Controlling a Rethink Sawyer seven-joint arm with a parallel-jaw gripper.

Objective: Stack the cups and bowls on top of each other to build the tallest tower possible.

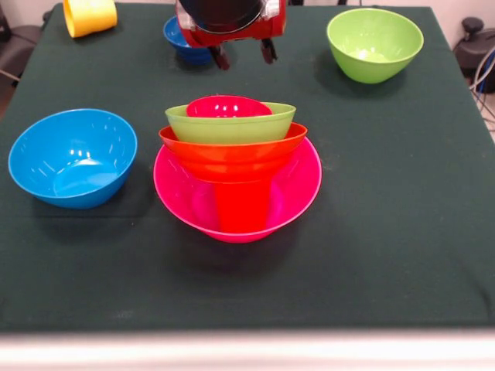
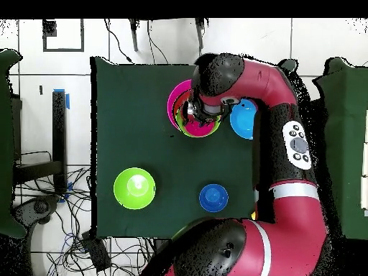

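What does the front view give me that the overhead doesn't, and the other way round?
Front only: the tower's layers, a small red bowl in lime green, orange, then a red cup in a pink bowl, and a yellow cup at the far edge. Overhead only: the arm covering most of the tower, plus cables on the floor. Both: the light blue bowl, the lone lime green bowl, and the small dark blue bowl.
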